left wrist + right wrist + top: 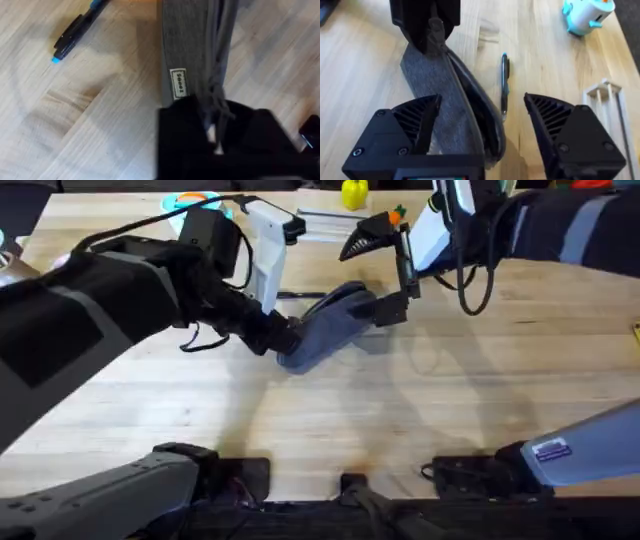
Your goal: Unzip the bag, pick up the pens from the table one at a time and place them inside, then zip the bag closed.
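The bag (330,330) is held up off the table (400,420) by the left gripper near the middle of the overhead view, its long axis running diagonally between the 2 grippers. The left gripper (283,340) sits at the bag's nearer, lower-left end; in the left wrist view its black fingers (185,140) are pressed together on the fabric at the zip seam, just below a small white label (178,83), pinching the end of the bag (192,45). The right gripper (385,305) is at the bag's far, upper-right end. In the right wrist view its 2 ribbed black fingers (415,117) are spread wide, one over the grey cloth (435,85) and the other over bare wood, with the open mouth of the bag between them; whether either finger touches the bag cannot be told. The zip seam shows parted along part of the bag's length in that view. 1 pen (504,85), black with a blue tip, lies on the table just beside the bag, apart from it; the left wrist view shows it too (75,32), well clear of the left gripper. A yellow object (353,193) and a small orange toy (397,216) stand near the table's far edge.
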{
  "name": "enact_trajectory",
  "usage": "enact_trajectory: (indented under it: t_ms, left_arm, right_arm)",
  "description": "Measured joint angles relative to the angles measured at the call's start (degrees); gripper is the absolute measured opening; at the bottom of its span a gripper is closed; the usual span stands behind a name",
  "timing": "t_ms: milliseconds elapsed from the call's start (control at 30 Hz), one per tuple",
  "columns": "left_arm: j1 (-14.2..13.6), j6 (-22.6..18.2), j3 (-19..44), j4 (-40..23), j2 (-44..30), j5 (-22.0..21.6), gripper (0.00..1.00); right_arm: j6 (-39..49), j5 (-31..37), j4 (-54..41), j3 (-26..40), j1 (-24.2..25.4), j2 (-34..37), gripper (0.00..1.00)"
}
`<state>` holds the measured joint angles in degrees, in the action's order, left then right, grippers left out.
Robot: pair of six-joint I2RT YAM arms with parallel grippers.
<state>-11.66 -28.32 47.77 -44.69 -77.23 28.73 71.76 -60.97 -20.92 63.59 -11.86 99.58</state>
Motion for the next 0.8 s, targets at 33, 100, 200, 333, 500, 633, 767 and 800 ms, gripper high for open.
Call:
enact_trajectory:
  t_ms: [33,100,200,333,500,633,767,800]
  left_arm:
    - [0.0,0.0,0.0,0.1,0.0,0.0,0.195]
    - [-0.1,0.1,0.0,0.7,0.0,0.2,0.5]
    - [-0.1,0.2,0.0,0.7,0.0,0.4,0.942]
    - [-0.1,0.2,0.0,0.8,0.0,0.4,0.993]
    - [-0.1,0.2,0.0,-4.3,0.0,-1.7,0.995]
    - [-0.1,0.2,1.1,-8.2,1.1,-4.6,0.993]
    - [0.0,0.2,4.4,-10.6,5.4,-8.1,0.994]
    - [0.2,0.2,5.4,-11.0,6.6,-8.8,0.994]
  right_arm:
    - [0.0,0.3,-0.8,0.0,0.3,0.0,0.995]
    - [0.0,1.3,-2.2,0.0,0.5,0.0,0.995]
    - [0.0,3.0,-2.9,0.0,0.5,0.0,0.995]
    - [-2.0,5.0,-3.1,0.0,0.4,0.0,0.995]
    - [-15.7,10.8,-6.2,4.3,-0.3,0.0,0.995]
    - [-19.0,14.4,-13.0,11.0,-1.5,0.0,0.994]
    - [-17.4,20.9,-20.2,18.9,-5.0,0.0,0.993]
    - [-16.5,22.4,-21.5,20.4,-6.1,0.0,0.993]
